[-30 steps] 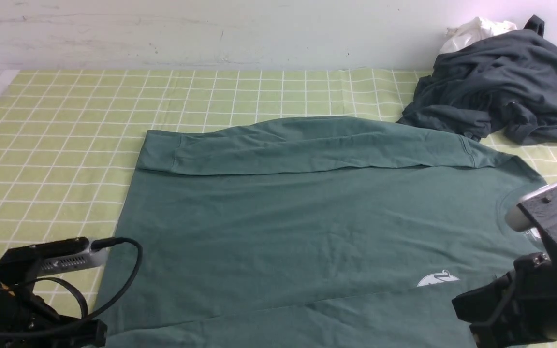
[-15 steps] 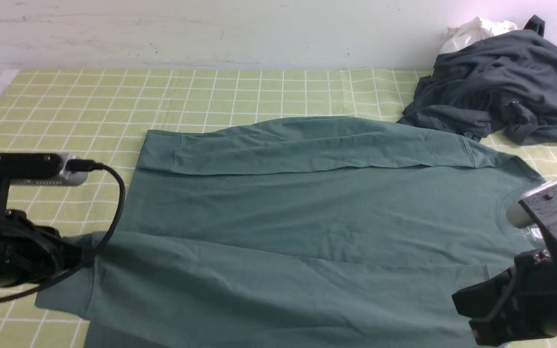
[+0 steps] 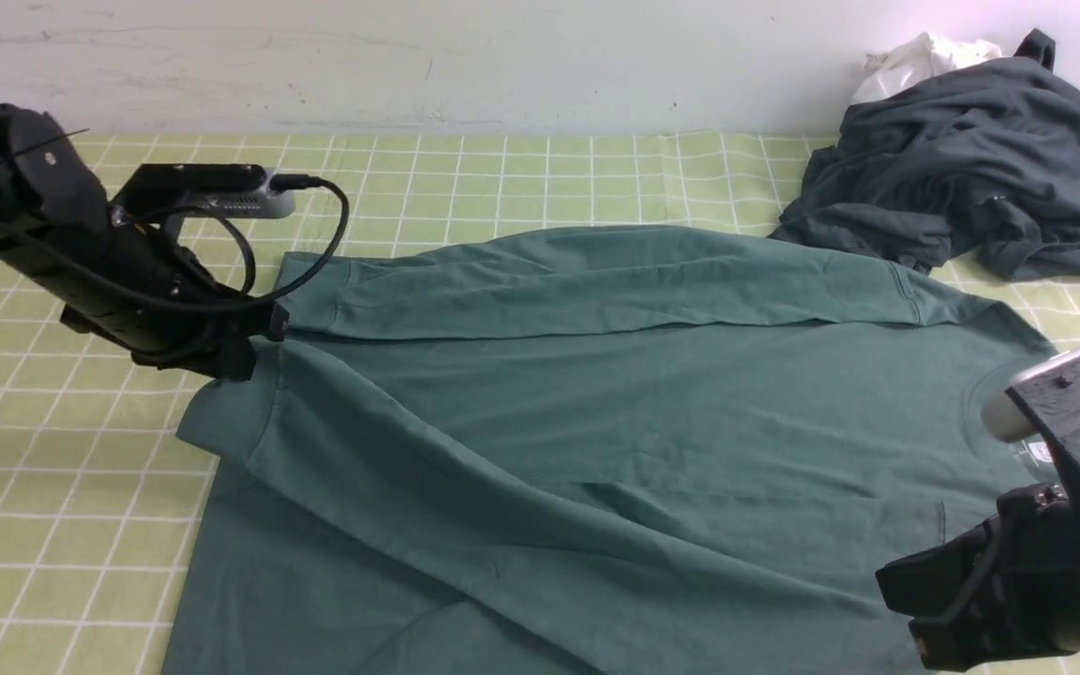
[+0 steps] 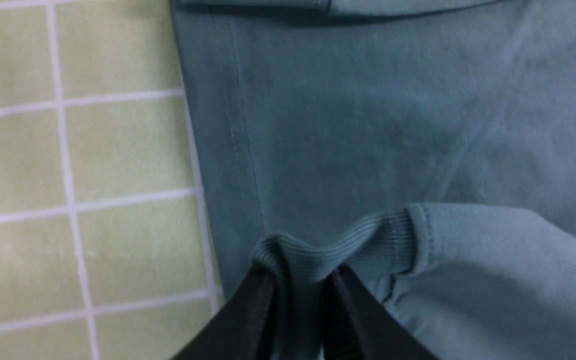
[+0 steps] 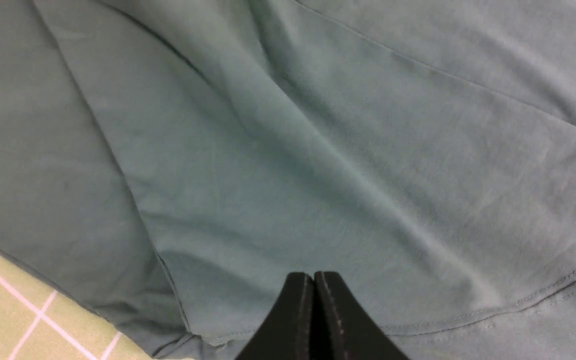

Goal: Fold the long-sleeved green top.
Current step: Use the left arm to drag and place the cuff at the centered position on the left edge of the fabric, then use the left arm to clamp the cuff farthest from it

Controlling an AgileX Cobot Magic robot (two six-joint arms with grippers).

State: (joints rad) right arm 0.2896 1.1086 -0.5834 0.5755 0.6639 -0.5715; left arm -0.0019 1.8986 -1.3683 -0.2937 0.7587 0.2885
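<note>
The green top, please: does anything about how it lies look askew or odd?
Yes. The near sleeve slants diagonally across the green top, unlike the far sleeve folded straight along its edge; its cuff is pinched in the left gripper.

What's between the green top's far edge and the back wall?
In the front view, bare checked tablecloth separates the green top from the wall; the left arm's cable crosses one end, the dark grey garment covers the other.
</note>
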